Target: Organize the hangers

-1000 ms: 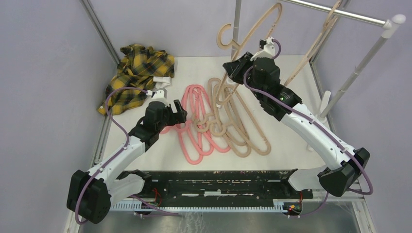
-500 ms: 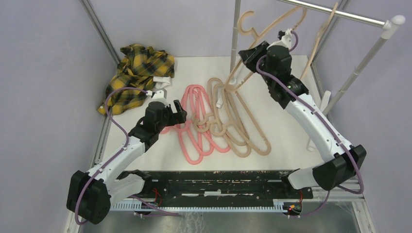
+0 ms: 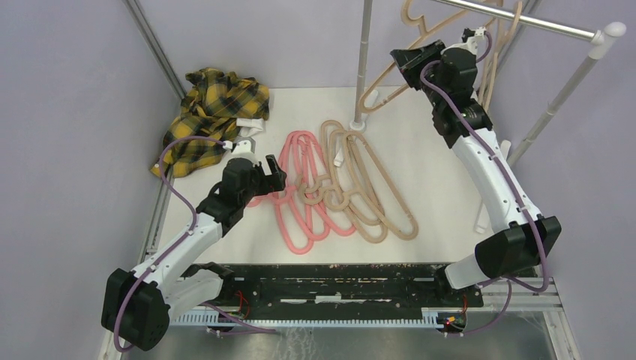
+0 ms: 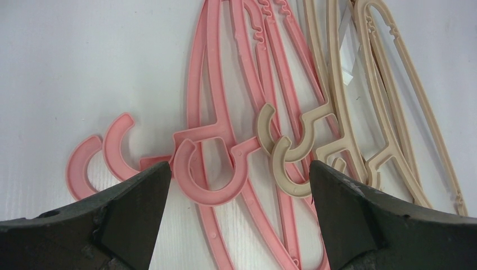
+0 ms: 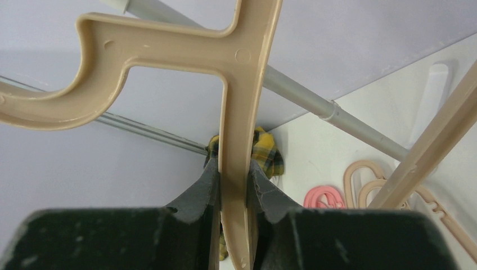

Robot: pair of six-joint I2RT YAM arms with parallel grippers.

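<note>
My right pincer pinches a beige hanger up beside the rail. My left pincer, spread, hangs above pink hangers, well apart from that rail.

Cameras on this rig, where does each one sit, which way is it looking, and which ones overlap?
Top: above and behind the bases, facing down on the table; left arm and right arm show.
Left wrist: low over the table, facing down at the hanger pile; its open left hand frames the view.
Right wrist: raised near the rail, facing across toward the shirt; its right hand clamps a beige hanger.
Shared: all three see the pile.
</note>
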